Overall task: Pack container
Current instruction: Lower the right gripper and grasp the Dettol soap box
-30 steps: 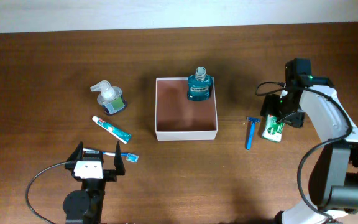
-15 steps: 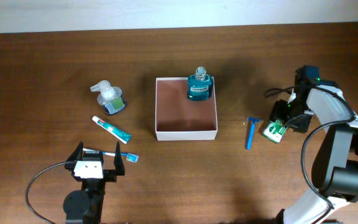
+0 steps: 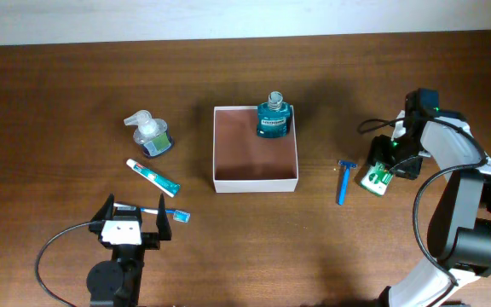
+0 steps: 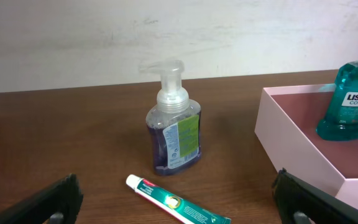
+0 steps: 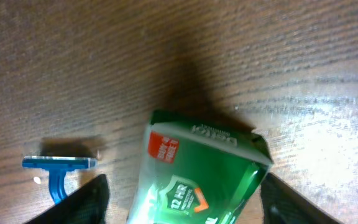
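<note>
Container (image 3: 244,158) sat mid-counter (image 3: 58,94), open side up and square to the camera. A teal mouthwash bottle (image 3: 273,118) stood upright in its far right corner; the rest of the pinkish floor was bare.

Handling estimate: thin white walls, probably card, so light and easily dented or nudged. The bottle likely weights one corner. If it must be moved, pinch a wall near a corner rather than mid-span. Better to leave it alone and lower items in from above.

Right fingers (image 5: 95,200) were apart, straddling the green packet (image 5: 197,168), which lay flat on the counter well right of the container, just beside the blue razor (image 3: 343,182). Not clamped as far as the wrist view showed. The packet looked firm, glossy and block-shaped, so probably light and slippery. Grip across its narrow width, mid-body.

Left fingers (image 4: 51,202) were wide apart, holding nothing, near the front edge. Ahead of them lay the toothpaste tube (image 4: 176,202) and soap pump (image 4: 174,127), and a toothbrush (image 3: 162,211) was close by.
</note>
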You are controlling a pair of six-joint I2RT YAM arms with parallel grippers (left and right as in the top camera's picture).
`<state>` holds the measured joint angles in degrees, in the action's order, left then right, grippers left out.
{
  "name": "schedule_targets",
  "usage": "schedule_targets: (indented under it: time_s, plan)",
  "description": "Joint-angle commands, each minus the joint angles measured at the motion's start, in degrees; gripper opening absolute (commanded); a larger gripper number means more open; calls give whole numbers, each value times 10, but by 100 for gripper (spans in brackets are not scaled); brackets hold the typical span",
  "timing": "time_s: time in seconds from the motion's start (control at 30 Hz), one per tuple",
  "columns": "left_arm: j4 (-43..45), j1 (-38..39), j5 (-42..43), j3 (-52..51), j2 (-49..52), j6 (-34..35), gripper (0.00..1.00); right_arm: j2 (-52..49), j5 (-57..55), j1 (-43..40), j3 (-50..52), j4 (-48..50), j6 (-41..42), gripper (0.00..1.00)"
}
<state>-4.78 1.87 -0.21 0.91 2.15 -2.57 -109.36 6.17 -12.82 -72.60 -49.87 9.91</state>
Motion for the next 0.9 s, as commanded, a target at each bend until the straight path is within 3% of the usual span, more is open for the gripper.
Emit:
schedule_targets:
  time_s: [0.0, 0.4, 0.67, 0.87]
  plan:
    - [0, 2, -1, -3, -2, 3, 99, -7, 7, 1, 11, 3, 29, 62]
    - [0, 2, -1, -3, -2, 3, 99, -7, 7, 1, 11, 17, 25, 58]
    - [0, 2, -1, -3, -2, 3, 99, -7, 7, 1, 52, 47, 24, 63]
    - [0, 2, 0, -3, -2, 3, 99, -7, 7, 1, 53, 51, 24, 39]
